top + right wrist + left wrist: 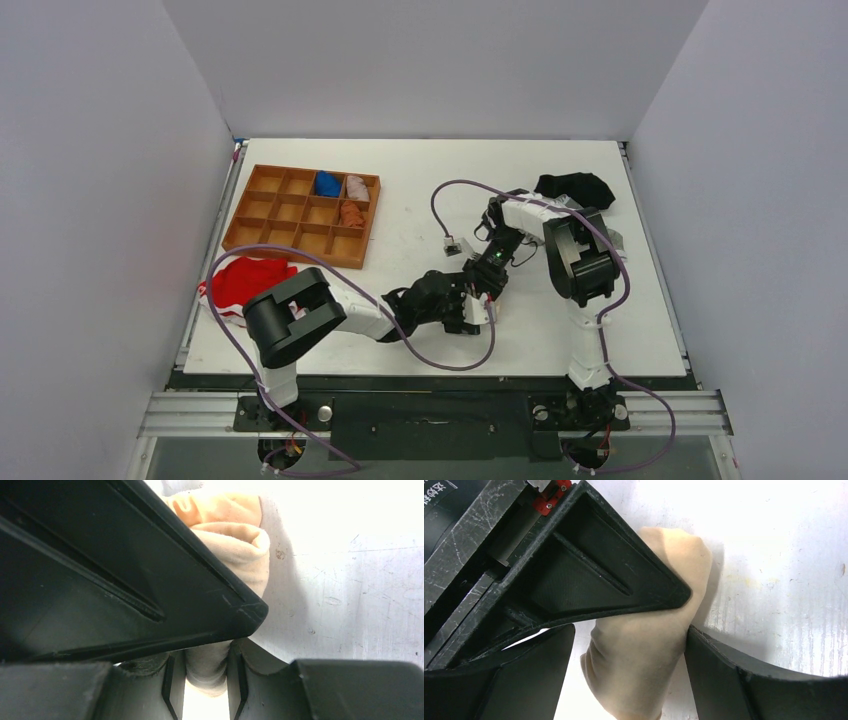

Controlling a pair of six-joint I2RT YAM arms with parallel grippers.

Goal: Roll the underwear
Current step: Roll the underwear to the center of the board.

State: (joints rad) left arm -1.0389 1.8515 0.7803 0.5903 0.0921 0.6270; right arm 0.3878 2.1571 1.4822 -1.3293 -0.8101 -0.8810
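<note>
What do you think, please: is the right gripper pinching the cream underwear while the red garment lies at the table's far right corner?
Not quite: the top view shows the red garment at the near left edge of the table, not the far right corner. The right gripper is indeed pinching the cream underwear.

Cropped, illegible characters on black housing [446, 515]

A white table [420, 170], scuffed and brightly lit just beside the jaws, is enclosed by plain pale walls, with a back wall [430, 60] well beyond them, a left wall [100, 200] and a right wall [760, 200] to either side, and an aluminium rail [680, 408] along the table's near edge.
</note>
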